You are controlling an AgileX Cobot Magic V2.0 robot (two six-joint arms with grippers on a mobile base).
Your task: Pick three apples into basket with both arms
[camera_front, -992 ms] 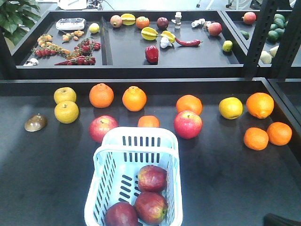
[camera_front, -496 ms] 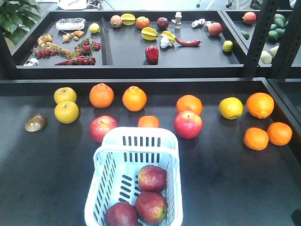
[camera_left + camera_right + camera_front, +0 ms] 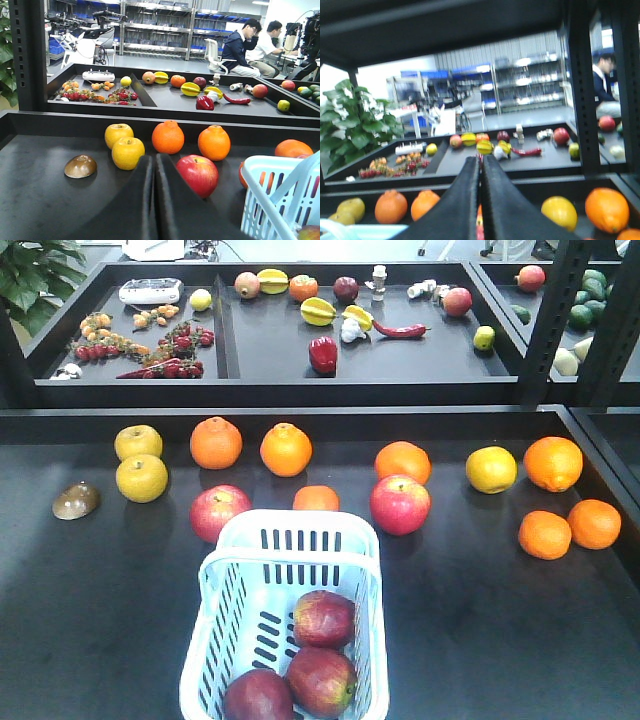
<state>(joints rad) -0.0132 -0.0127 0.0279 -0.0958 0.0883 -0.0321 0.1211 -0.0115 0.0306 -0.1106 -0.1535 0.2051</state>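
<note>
Apples [image 3: 322, 618] in basket [image 3: 290, 532] — oranges [image 3: 285, 450] beyond

Three dark maroon-red apples [image 3: 323, 618], [image 3: 321, 680], [image 3: 258, 695], each with small yellow-green patches, lie close together in the near end of the pale blue basket [image 3: 240, 540]. The slotted rectangular basket stands upright on the black counter [image 3: 80, 620], its flat band handle [image 3: 290, 558] lying across the top near the far end. The left pincer [image 3: 154, 162] and right pincer [image 3: 480, 164] each show flat black fingers pressed together with nothing between them.
</note>
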